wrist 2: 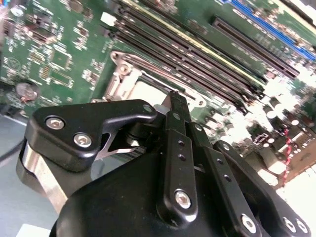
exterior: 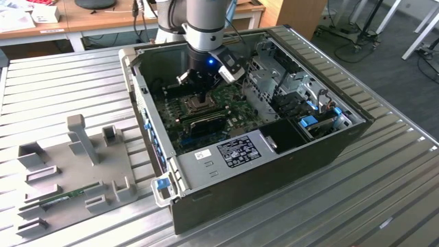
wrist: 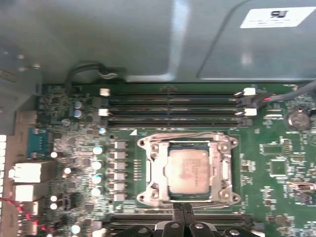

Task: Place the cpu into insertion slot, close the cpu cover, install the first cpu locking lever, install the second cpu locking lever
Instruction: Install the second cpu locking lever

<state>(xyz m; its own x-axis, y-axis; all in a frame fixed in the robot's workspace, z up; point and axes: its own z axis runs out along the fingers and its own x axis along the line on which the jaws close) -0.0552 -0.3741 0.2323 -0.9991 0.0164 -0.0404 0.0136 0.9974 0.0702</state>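
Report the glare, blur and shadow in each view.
Exterior view: even room light, the open computer case shadowed inside, a blue glow on the arm above the gripper. Second wrist view: the gripper looms dark, with the board washed out white beyond it. First wrist view: soft overall; the cpu catches a pale sheen.

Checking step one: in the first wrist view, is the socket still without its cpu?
No: the cpu lies in the insertion slot, framed by the cpu cover.

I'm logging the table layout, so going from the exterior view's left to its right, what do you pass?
Grey fixture tray → open computer case with the green board and the gripper above the chip socket → drive bays.
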